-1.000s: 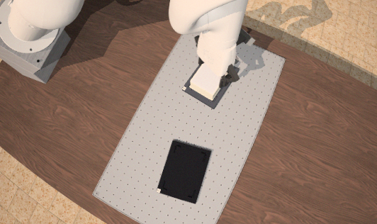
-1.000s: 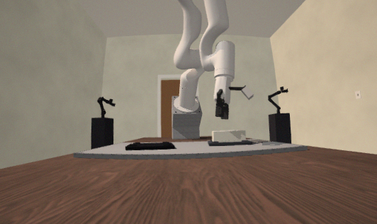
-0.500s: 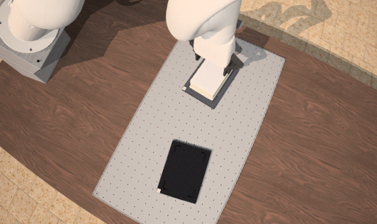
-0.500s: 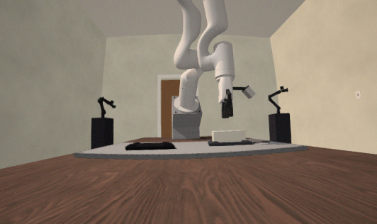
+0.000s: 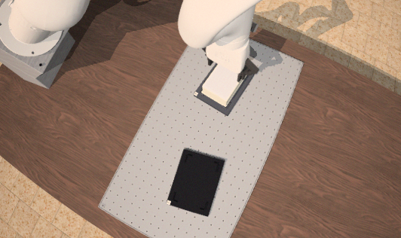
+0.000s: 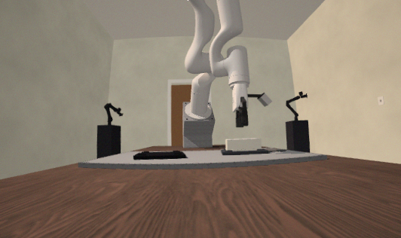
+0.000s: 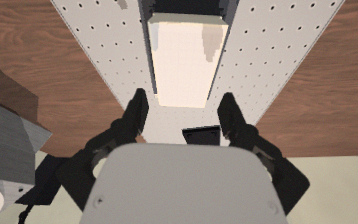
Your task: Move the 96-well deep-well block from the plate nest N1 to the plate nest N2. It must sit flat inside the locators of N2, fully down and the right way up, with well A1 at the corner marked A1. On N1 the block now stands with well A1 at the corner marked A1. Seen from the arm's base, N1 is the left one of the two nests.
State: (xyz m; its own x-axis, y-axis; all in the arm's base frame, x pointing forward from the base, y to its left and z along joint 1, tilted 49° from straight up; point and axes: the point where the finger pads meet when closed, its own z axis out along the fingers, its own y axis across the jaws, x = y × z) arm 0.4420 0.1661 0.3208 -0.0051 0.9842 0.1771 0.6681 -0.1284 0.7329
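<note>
The step in hand looks like the approach for the pick. The black two-fingered gripper (image 7: 182, 114) hangs spread wide and holds nothing, above one short end of the cream-white rectangular deep-well block (image 5: 222, 85), which sits directly below it in the grey plate nest N1 (image 5: 231, 109). To do this well, I judge the fingers should straddle the block's two long sides squarely, as the wrist view suggests they nearly do, then come straight down without nudging the block before pressing in.

Around the gripper, largest first: the dark wooden table (image 5: 329, 151) carries a pale grey perforated board (image 5: 148, 151) under everything. The black rectangular plate nest N2 (image 5: 197, 181) lies well apart from the gripper along that board, with small corner locators. Nothing stands between the two nests, so the carry path appears open.
</note>
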